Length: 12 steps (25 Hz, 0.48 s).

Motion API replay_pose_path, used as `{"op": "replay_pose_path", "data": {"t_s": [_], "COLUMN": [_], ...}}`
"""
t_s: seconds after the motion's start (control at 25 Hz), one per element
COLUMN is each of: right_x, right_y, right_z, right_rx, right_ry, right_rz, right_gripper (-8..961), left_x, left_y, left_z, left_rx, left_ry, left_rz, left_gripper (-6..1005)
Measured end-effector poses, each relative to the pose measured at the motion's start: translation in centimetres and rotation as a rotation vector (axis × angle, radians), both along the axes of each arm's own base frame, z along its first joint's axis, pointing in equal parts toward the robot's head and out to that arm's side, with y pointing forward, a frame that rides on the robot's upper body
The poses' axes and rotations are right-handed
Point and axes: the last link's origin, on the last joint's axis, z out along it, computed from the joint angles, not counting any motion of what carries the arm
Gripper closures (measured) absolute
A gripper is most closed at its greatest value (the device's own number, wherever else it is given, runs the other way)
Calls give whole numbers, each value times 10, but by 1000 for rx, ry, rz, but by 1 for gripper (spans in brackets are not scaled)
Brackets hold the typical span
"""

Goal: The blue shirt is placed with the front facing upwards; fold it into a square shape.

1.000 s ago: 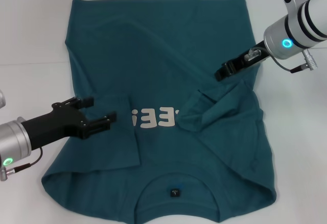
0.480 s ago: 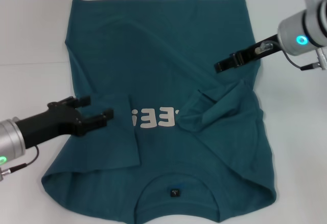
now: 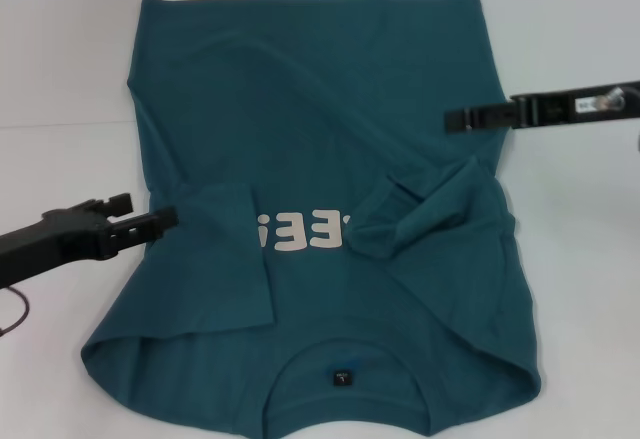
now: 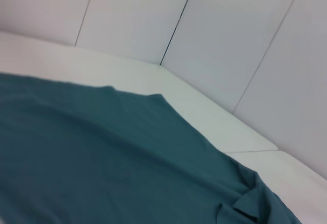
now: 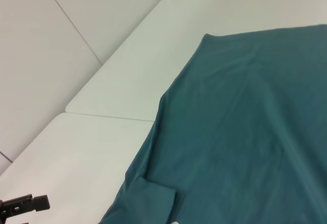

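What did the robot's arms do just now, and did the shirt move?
Both pulled outward. The left gripper slid back to the left edge of the blue shirt; the right gripper drew back to its right edge. Neither holds cloth. The shirt stayed put, sleeves folded in.

Blue shirt lies flat, front up, collar nearest the robot. Both sleeves folded inward over the chest, partly covering the white lettering.

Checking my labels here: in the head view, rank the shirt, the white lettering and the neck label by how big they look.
1. The shirt, by far.
2. The white lettering, partly covered by folded sleeves.
3. The neck label, smallest.
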Motion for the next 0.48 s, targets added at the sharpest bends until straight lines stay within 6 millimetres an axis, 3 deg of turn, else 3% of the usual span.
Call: {"op": "replay_pose_path", "data": {"t_s": [0.24,0.32,0.48], "right_x": [20,29,40], "right_y": [-16,-22,-31], "right_z": [1,2,7], "right_rx": [-25,-28,-27], "right_ry": [13,25,35], "right_rz": [-50,-71,-92], "right_gripper": [105,14,14], "left_x": [-11,-14,-16], "left_y": [-4,-9,-21], "left_z": [9,11,18], "left_rx": [-75,-93,-130], "left_ry": [-12,-6,51], "left_rz": [129,166,235], "left_gripper": [128,115,109]}}
